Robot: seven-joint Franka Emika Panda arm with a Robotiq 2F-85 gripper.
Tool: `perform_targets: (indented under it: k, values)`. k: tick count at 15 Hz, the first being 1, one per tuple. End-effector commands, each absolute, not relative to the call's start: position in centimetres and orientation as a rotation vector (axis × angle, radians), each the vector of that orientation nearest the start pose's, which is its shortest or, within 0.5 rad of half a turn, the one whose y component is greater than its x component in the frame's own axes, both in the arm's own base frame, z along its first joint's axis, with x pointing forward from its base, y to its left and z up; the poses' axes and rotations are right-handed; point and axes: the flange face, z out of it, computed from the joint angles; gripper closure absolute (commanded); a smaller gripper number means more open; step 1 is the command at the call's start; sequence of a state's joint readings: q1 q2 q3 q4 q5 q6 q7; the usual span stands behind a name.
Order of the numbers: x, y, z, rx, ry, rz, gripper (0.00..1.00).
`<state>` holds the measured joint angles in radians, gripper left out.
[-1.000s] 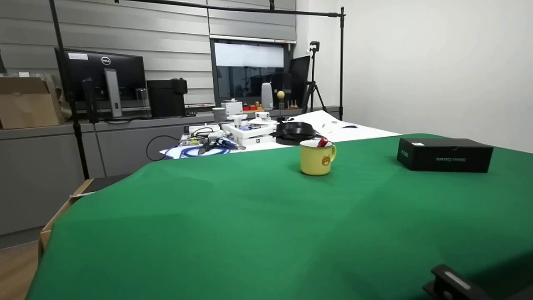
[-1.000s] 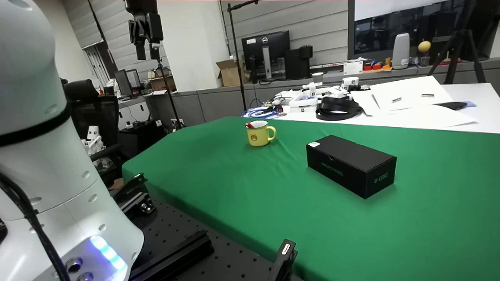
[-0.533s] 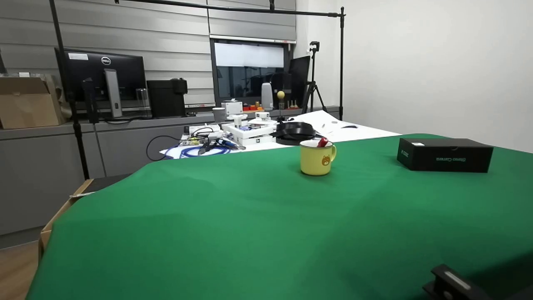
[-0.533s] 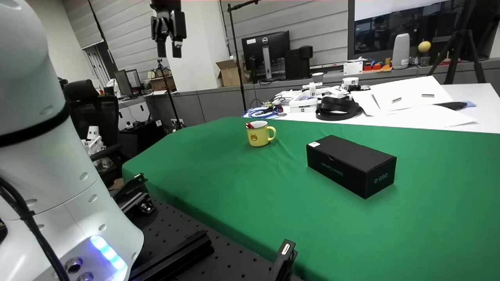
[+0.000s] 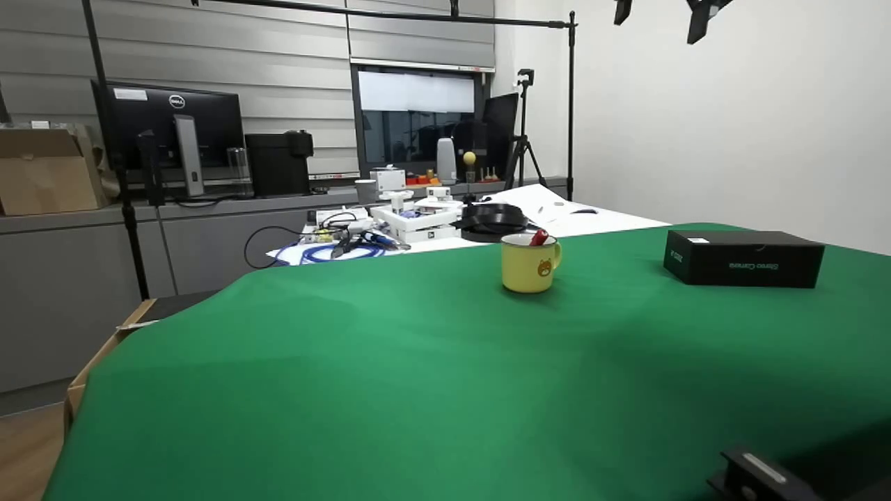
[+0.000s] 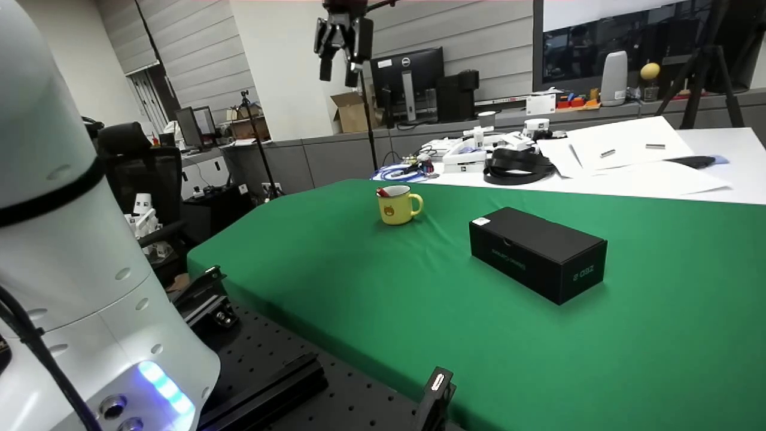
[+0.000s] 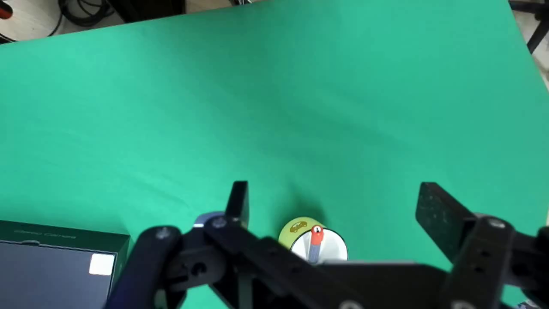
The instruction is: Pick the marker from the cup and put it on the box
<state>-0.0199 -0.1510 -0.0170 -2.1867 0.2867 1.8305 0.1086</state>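
Note:
The yellow cup [image 5: 527,270] stands upright on the green table, also in an exterior view [image 6: 393,211] and the wrist view [image 7: 286,234]. The marker [image 5: 539,238] leans inside it, its red end above the rim; the wrist view shows its red end and greyish body [image 7: 316,238]. The black box [image 5: 752,265] lies flat on the table, also in an exterior view [image 6: 532,239] and at lower left in the wrist view [image 7: 47,274]. My gripper [image 6: 339,75] is open and empty, high above the table [image 5: 658,29]. In the wrist view the cup shows between its fingers [image 7: 333,195], partly hidden.
A green cloth [image 6: 359,281] covers the table. Behind it a white table holds white parts, cables and a black coil [image 6: 518,166]. A black clamp [image 6: 435,398] stands at the near edge. A thin black stand pole [image 5: 572,104] rises behind.
My gripper has moved to the right in an exterior view, still high up. Its fingertips have come into view at the top of an exterior view. The cup, marker and box have not moved.

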Motion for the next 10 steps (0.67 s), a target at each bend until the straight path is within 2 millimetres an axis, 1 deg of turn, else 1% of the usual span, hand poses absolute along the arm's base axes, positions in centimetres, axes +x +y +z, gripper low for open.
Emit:
perform_targets:
  k: [1, 3, 6, 7, 8, 10]
  values:
    - [54.3, -0.7, 42.5, -2.777, 0.395, 0.358, 0.0]
    - [57.0, -0.6, 41.7, -2.749, 0.415, 0.369, 0.0]
    - [60.1, 0.0, 40.6, -2.725, 0.414, 0.38, 0.0]
    - [57.7, -0.2, 40.4, -2.748, 0.404, 0.355, 0.0]
    - [58.7, -0.1, 40.1, -2.746, 0.4, 0.361, 0.0]
    - [59.6, -0.1, 39.6, -2.743, 0.397, 0.372, 0.0]
